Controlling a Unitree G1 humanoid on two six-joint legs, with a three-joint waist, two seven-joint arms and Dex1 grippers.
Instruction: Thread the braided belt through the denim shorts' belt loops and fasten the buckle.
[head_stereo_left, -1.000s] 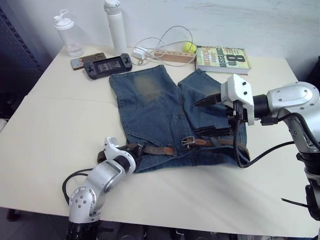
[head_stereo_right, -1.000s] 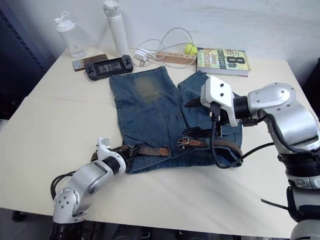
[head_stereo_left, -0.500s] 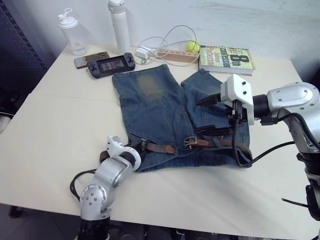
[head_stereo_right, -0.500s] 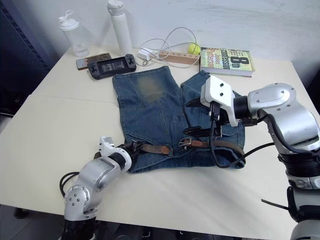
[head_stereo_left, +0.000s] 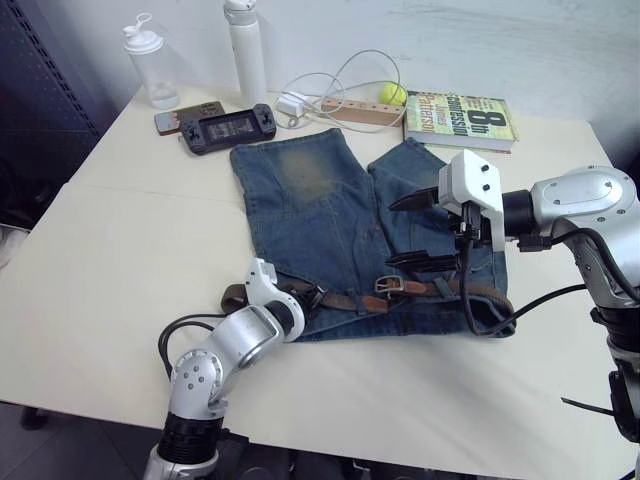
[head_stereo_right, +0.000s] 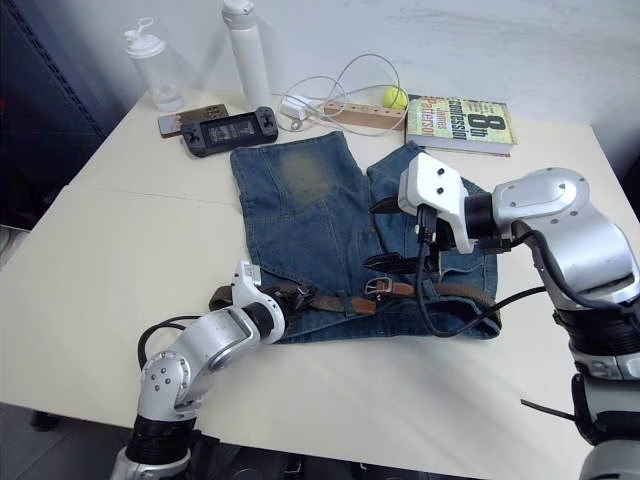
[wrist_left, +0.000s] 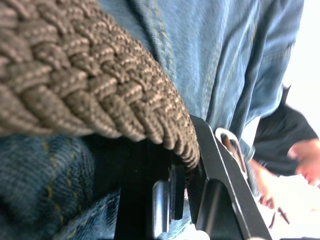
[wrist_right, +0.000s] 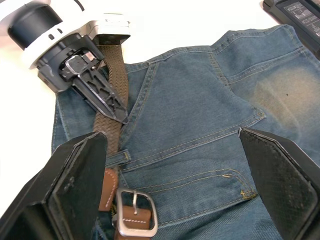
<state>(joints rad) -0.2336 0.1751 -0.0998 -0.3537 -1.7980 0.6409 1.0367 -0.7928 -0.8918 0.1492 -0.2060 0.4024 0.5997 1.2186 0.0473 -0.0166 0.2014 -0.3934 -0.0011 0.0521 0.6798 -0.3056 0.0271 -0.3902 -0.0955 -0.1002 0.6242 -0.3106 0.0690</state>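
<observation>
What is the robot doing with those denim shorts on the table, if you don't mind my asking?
It is putting a braided belt on the denim shorts, which lie flat on the table. The belt runs along the waistband, and its buckle is still unfastened near the middle. The left gripper is at the waistband's left end, shut on the belt. The right gripper hovers over the shorts with its fingers wide open, holding nothing.

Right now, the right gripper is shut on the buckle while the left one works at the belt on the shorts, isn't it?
Not quite: the right gripper is open above the buckle, as the right wrist view shows. The left gripper does work at the belt on the shorts.
</observation>
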